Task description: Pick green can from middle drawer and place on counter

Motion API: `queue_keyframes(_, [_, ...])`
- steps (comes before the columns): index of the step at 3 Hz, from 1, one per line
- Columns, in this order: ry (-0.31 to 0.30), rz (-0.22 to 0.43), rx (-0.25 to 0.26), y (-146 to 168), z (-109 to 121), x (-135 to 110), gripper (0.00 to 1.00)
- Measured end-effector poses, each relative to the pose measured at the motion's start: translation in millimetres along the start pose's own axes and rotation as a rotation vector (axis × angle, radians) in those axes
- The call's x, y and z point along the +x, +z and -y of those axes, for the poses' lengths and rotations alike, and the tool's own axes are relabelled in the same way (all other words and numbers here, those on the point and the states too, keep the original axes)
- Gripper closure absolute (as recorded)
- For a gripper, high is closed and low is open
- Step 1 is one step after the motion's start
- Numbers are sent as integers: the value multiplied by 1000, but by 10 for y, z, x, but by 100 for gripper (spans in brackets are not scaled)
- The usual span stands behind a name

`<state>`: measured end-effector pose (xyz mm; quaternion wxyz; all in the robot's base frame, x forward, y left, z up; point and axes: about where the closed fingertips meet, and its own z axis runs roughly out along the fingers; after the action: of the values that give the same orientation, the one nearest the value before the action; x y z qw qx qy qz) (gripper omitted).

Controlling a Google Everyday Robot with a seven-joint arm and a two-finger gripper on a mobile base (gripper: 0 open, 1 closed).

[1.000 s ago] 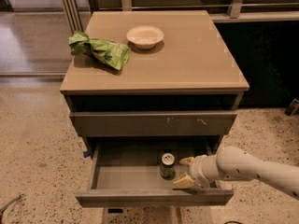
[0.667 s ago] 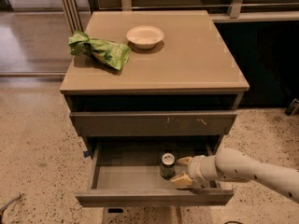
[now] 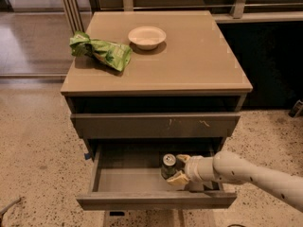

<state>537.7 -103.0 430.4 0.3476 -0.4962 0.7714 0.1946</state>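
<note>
The green can stands upright in the open middle drawer, right of its centre, silver top showing. My gripper reaches into the drawer from the right. It is open, with one pale fingertip behind the can's right side and the other in front of it. The tips sit close against the can, and the can rests on the drawer floor. The tan counter is the cabinet's top slab, above.
A bright green snack bag and a white bowl lie on the counter's back left. A closed drawer front with pale scratch marks overhangs the open drawer. Speckled floor surrounds the cabinet; dark furniture stands at the right.
My gripper has slid left toward the can; its fingertips now flank the can's right side. The can has shifted slightly left.
</note>
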Motion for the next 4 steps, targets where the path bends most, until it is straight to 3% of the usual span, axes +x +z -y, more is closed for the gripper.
queue_keyframes(1, [-12, 30, 2, 92, 38, -39, 19])
queue_keyframes(2, [-20, 73, -9, 221, 54, -97, 19])
queue_keyframes(3, [-22, 105, -24, 338, 50, -153, 24])
queue_keyframes(4, [-35, 124, -35, 415, 35, -189, 43])
